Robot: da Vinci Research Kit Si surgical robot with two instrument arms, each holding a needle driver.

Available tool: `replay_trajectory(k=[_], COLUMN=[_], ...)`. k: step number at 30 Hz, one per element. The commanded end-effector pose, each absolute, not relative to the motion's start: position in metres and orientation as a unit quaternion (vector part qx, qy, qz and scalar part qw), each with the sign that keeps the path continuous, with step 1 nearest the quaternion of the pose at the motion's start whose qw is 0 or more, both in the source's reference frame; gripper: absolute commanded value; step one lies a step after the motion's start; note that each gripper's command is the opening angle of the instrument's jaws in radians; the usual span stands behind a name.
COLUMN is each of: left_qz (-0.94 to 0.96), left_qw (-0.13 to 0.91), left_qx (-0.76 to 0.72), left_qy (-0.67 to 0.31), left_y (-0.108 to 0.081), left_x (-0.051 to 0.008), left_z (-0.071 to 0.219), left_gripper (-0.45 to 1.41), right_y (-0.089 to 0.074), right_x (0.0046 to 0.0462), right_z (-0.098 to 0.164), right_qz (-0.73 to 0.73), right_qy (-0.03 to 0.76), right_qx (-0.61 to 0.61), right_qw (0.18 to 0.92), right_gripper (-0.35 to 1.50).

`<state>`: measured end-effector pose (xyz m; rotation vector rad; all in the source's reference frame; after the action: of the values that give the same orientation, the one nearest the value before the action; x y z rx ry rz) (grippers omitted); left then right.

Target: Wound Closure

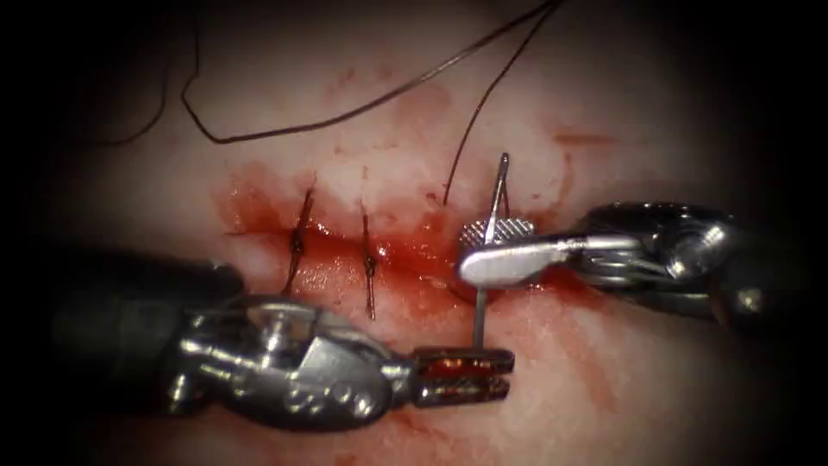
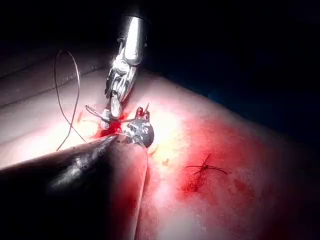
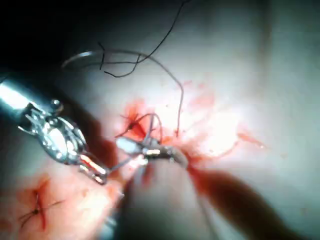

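Note:
The curved needle (image 1: pixel 488 216) is clear of the tissue (image 1: pixel 604 103), near the right end of the cut (image 1: pixel 405 250). My left tool (image 1: pixel 466 373) comes in low from the left and is open at the needle's lower end, near the tip. My right tool (image 1: pixel 498 248) reaches in from the right, its jaws open around the needle's middle, the ribbed inner face showing. Thread (image 1: pixel 470 129) enters the tissue just left of the needle. The left wrist view shows the right tool (image 2: pixel 111 119) beside my left tool (image 2: pixel 140 131). The right wrist view shows both tools (image 3: pixel 97 172) (image 3: pixel 150 150) at the needle (image 3: pixel 125 161).
Two finished stitches (image 1: pixel 297 242) (image 1: pixel 369 259) cross the cut left of the needle. Red fluid (image 1: pixel 414 259) pools along the cut. A long loop of thread (image 1: pixel 285 131) lies over the far tissue. An older stitch (image 2: pixel 206 168) sits apart.

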<state>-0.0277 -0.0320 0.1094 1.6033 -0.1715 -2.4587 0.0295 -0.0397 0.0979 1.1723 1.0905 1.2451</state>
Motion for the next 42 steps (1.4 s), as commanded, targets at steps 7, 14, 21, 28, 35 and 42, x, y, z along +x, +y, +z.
replay_trajectory(k=[7,14,21,28,35,42], left_qz=[-0.833,-0.83,-0.823,-0.856,-0.879,-0.88], left_qw=[0.098,-0.041,-0.084,-0.208,-0.187,-0.18], left_qx=[0.543,0.55,0.536,0.41,0.372,0.369], left_qy=[-0.048,0.083,0.165,0.234,0.232,0.24], left_y=[-0.032,-0.032,-0.031,-0.029,-0.027,-0.028], left_x=[-0.0287,-0.0295,-0.0274,-0.0241,-0.0236,-0.0249], left_z=[0.109,0.108,0.109,0.114,0.12,0.122], left_gripper=[0.09,0.99,0.99,0.15,-0.37,-0.37], right_y=[-0.038,-0.037,-0.037,-0.037,-0.037,-0.037], right_x=[0.0291,0.0272,0.0277,0.0279,0.0281,0.0285], right_z=[0.099,0.1,0.101,0.1,0.1,0.099], right_qz=[0.481,0.485,0.475,0.444,0.427,0.422], right_qy=[0.501,0.513,0.532,0.566,0.579,0.582], right_qx=[0.408,0.373,0.334,0.302,0.303,0.301], right_qw=[0.592,0.602,0.616,0.626,0.625,0.626], right_gripper=[-0.35,-0.35,-0.35,-0.35,-0.35,-0.35])
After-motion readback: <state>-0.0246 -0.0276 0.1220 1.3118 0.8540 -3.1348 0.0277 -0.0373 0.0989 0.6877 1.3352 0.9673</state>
